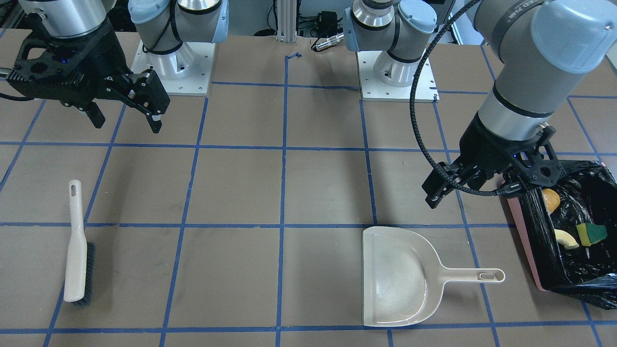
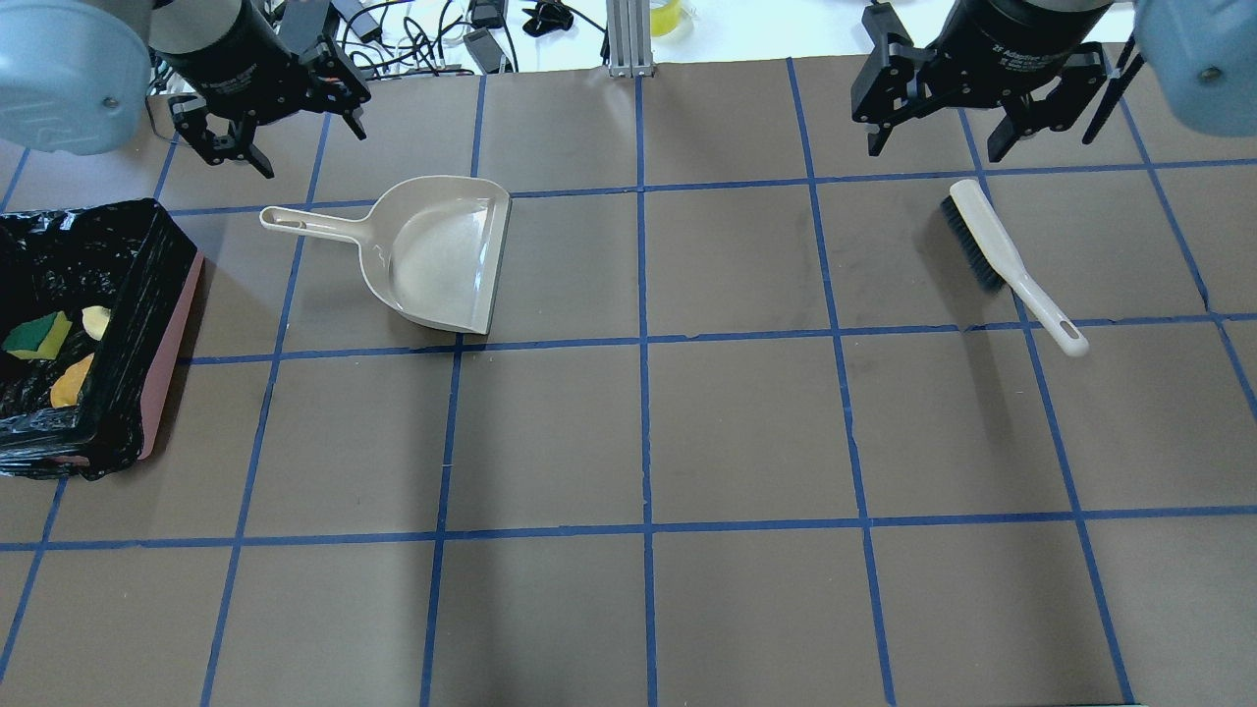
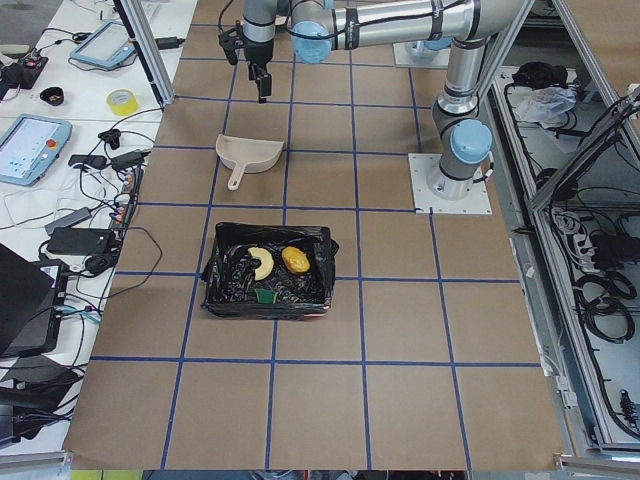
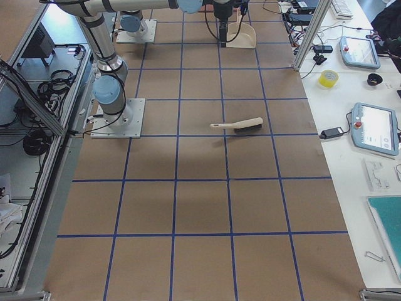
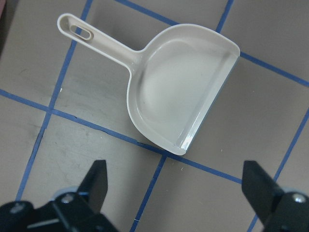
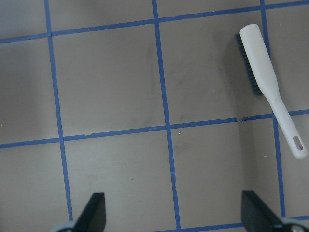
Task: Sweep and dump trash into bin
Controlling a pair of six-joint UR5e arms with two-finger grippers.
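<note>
The pink bin (image 1: 523, 241) with its black bag liner stands at the table's left end; it also shows in the overhead view (image 2: 167, 334). Inside lie the amber lump (image 1: 551, 200), the croissant-like piece (image 1: 566, 239) and the yellow-green sponge (image 1: 592, 233). The beige dustpan (image 2: 437, 255) lies empty on the table, also in the left wrist view (image 5: 178, 96). My left gripper (image 1: 471, 195) hangs open and empty above and beyond the dustpan's handle, next to the bin. My right gripper (image 2: 938, 142) is open and empty, raised beyond the hand brush (image 2: 1002, 255).
The brush (image 6: 265, 72) lies flat on the table's right side, handle toward the robot. Blue tape lines grid the brown tabletop. The arm bases (image 1: 173, 62) stand at the robot side. Cables and devices lie beyond the far edge (image 2: 471, 29).
</note>
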